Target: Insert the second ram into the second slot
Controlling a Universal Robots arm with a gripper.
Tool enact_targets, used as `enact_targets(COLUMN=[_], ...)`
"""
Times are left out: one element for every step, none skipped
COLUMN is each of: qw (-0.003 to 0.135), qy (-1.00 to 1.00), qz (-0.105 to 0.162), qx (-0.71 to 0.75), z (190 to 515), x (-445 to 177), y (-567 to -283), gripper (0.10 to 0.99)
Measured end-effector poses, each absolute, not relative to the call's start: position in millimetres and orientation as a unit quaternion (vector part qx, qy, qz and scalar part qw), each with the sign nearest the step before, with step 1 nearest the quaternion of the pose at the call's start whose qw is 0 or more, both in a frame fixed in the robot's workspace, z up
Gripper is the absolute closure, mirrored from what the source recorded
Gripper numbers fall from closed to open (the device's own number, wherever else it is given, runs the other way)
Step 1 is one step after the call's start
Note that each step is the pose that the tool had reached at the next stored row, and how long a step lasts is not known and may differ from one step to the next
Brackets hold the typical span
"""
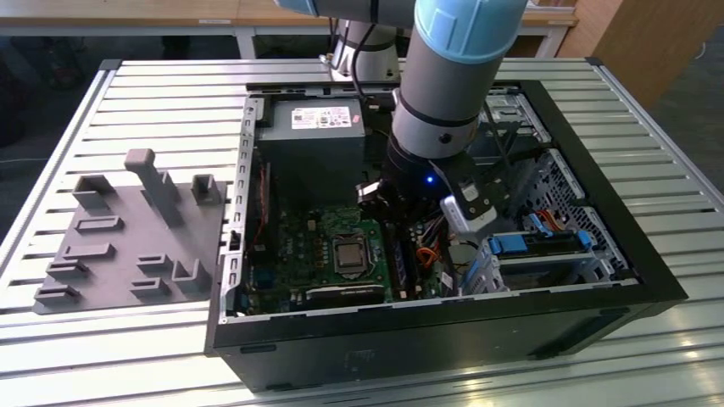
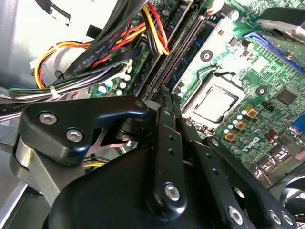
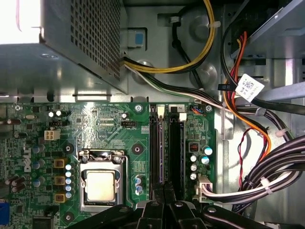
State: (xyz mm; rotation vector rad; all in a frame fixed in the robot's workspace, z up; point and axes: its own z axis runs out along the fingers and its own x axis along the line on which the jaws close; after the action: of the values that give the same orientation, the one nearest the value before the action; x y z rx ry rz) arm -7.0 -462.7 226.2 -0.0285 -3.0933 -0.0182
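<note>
My gripper [image 1: 396, 222] reaches down into the open computer case [image 1: 633, 254], with its tips at the memory slots beside the processor socket [image 3: 100, 185]. In both wrist views the black fingers [image 3: 159, 195] are pressed together, gripper [image 3: 164, 188] and gripper [image 2: 167, 102]. The second ram [image 3: 161, 152] shows edge-on as a thin strip. It runs along the slot [image 3: 155, 143] nearer the socket and straight into the seam between the fingers. How deep it sits in that slot is hidden. The neighbouring slot [image 3: 176, 152] looks dark.
Bundled black, yellow and red cables [image 3: 267, 181] hang close beside the slots. The power supply box [image 1: 311, 140] sits in the case's far left corner, and the drive bay with blue latches [image 1: 537, 246] is at the exterior view's right. A grey fixture tray [image 1: 130, 237] lies outside the case.
</note>
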Motion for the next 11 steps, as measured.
enact_targets(qw=[0.024, 0.024, 0.024, 0.024, 0.024, 0.024, 0.024, 0.024, 0.024, 0.024, 0.024], qy=[-1.0, -1.0, -1.0, -1.0, -1.0, -1.0, -1.0, -1.0, -1.0, -1.0, -1.0], qz=[-0.007, -0.007, -0.007, -0.007, -0.007, -0.007, -0.007, -0.007, -0.007, -0.007, -0.007], qx=[-0.009, -0.01, -0.01, -0.01, -0.01, -0.01, -0.01, -0.01, -0.01, -0.01, -0.01], z=[226.2, 226.2, 226.2, 225.8, 225.4, 225.0, 224.3, 223.5, 222.9, 222.4, 221.9], x=[-7.2, -7.2, -7.2, -7.2, -7.2, -7.2, -7.2, -7.1, -7.1, -7.1, -7.1], y=[-462.6, -462.6, -462.6, -462.7, -462.7, -462.7, -462.7, -462.7, -462.7, -462.7, -462.7], gripper=[0.973, 0.973, 0.973, 0.973, 0.973, 0.973, 0.973, 0.973, 0.973, 0.973, 0.973])
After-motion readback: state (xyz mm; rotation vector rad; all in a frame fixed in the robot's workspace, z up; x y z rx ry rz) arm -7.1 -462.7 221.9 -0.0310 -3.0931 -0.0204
